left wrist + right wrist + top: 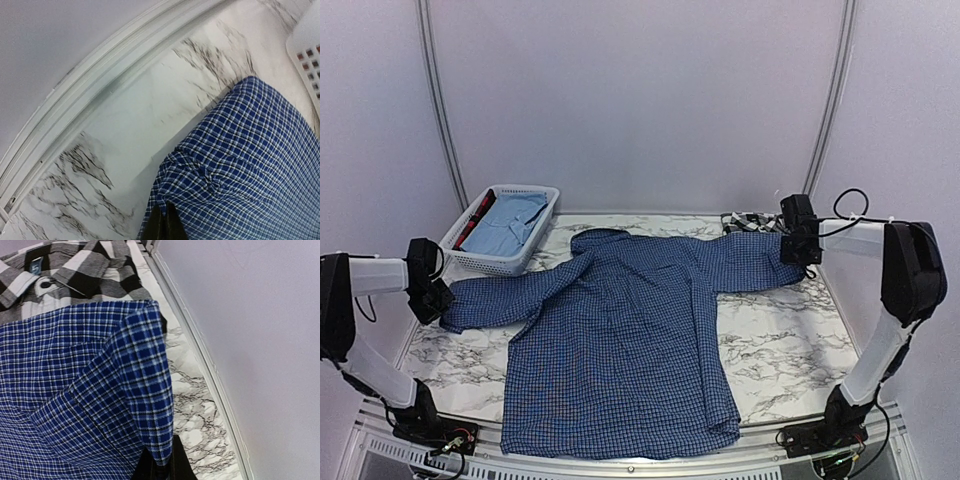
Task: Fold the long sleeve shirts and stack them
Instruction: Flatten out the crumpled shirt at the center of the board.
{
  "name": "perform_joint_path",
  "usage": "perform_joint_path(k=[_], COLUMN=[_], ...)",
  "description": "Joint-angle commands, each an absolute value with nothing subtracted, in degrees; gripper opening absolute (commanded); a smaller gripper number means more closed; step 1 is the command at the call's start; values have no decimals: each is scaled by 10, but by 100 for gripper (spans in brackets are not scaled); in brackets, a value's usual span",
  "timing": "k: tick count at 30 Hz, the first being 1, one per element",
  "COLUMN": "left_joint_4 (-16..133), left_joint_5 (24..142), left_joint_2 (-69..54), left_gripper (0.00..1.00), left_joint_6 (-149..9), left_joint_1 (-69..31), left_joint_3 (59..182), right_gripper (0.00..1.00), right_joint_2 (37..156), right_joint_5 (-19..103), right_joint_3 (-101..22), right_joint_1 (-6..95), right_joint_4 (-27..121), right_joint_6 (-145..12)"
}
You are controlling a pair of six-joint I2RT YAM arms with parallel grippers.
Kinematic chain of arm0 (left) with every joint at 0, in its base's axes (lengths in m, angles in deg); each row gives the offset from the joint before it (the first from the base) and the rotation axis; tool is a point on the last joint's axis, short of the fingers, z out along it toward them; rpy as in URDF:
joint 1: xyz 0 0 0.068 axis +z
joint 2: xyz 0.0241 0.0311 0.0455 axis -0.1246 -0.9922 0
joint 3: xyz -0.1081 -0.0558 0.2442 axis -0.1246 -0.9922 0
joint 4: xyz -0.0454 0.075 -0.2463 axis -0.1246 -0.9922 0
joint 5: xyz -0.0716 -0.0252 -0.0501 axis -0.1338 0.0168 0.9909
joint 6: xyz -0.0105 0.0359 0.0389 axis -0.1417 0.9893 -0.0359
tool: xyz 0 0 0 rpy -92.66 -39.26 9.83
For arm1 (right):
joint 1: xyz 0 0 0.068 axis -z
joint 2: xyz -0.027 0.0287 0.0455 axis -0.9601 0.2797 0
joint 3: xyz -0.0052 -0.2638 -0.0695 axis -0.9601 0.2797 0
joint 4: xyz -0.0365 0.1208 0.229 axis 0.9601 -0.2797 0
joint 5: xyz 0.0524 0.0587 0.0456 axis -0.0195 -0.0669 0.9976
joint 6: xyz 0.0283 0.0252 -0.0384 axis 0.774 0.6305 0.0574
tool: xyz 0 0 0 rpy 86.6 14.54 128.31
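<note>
So the blue checked shirt [620, 340] is spread out flat in the middle of the marble worktop [780, 340], collar at the far side, hem at the near edge, both sleeves stretched out sideways. The left tool [440, 308] is clenched on the end of the left sleeve, and in its wrist view you can see the cuff bunched up right at the fingers [165, 227]. Same deal on the other side: the right tool [798, 250] is clamped onto the right cuff, which hangs down over its fingers [175, 465]. Just behind that cuff, in the far right corner, the black-and-white plaid shirt [75, 270] lies crumpled. It has a small dark label [36, 265] at the collar, too tiny to read. Over at far left there's a white slatted basket [505, 262] with a light blue cloth [510, 225] in it.
</note>
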State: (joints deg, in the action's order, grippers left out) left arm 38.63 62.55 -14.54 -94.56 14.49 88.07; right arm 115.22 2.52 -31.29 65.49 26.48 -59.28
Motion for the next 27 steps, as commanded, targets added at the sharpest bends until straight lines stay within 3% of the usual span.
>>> perform_joint_path(k=[1, 10, 13, 16, 19, 20, 22, 27], left_joint_4=[403, 403, 400, 399, 389, 378, 355, 343], left_joint_5=[582, 606, 624, 654, 615, 600, 575, 597], left_joint_2=[-129, -149, -170, -146, -89, -70, -32, 44], left_gripper=[0, 0, 0, 24, 68, 75, 79, 78], left_joint_6=[-981, -966, -958, -952, -940, -936, -927, -911], left_joint_1=[189, 256, 264, 248, 195, 180, 151, 37], left_joint_3=[907, 937, 957, 957, 948, 950, 953, 950], right_gripper=[5, 14, 32, 53, 66, 68, 71, 75], right_joint_2=[1132, 1139, 1136, 1125, 1116, 1111, 1100, 1082], right_joint_5=[28, 53, 72, 87, 84, 87, 94, 99], right_joint_3=[-307, -321, -326, -325, -321, -318, -313, -317], right_joint_1=[678, 678, 677, 654, 618, 606, 582, 530], right_joint_4=[274, 268, 255, 245, 238, 237, 234, 223], right_joint_6=[-587, -601, -599, -598, -594, -592, -587, -579])
